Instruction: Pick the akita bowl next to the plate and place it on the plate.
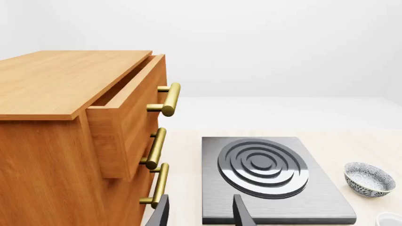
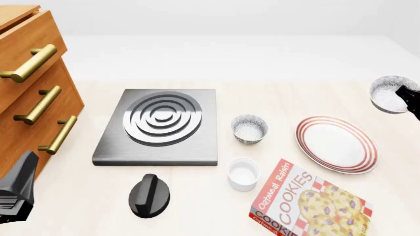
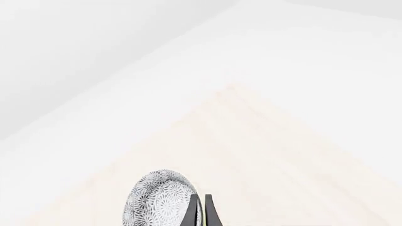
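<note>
My right gripper is shut on the rim of an akita bowl, which it holds tilted at the far right, beyond the plate. In the right wrist view the speckled bowl sits beside the closed fingers. The plate is white with red rings and has nothing on it. A second look-alike bowl stands between the plate and the stove plate; the left wrist view shows it too. My left gripper is open and holds nothing, low at the near left by the drawers.
A wooden drawer cabinet with brass handles stands at the left, its top drawer slightly open. A grey stove plate lies in the middle. Nearer are a black knob, a white ramekin and a cookie box.
</note>
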### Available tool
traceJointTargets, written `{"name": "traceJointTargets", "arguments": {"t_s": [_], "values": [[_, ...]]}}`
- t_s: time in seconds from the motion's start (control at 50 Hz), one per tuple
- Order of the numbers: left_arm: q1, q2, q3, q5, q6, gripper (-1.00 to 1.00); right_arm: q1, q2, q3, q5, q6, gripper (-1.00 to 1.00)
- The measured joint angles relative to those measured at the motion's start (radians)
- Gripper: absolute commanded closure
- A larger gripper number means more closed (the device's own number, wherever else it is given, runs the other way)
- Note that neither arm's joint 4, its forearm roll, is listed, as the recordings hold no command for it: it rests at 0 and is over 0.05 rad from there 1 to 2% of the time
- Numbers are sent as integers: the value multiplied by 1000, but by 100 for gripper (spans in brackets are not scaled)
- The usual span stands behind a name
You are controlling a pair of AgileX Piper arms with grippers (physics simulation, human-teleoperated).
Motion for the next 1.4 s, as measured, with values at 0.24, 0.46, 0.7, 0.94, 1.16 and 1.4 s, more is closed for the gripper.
{"name": "traceJointTargets", "arguments": {"t_s": [0.24, 0.46, 0.7, 0.94, 1.16, 1.4], "values": [[0, 0, 0, 0, 0, -100, 17, -26, 16, 4, 1, 100], [0, 0, 0, 0, 0, -100, 30, -46, 29, 5, 1, 100], [0, 0, 0, 0, 0, -100, 42, -54, 38, 6, 3, 100], [0, 0, 0, 0, 0, -100, 54, -63, 48, 6, 5, 100], [0, 0, 0, 0, 0, -100, 64, -75, 58, 9, 5, 100], [0, 0, 0, 0, 0, -100, 79, -90, 72, 10, 5, 100]]}}
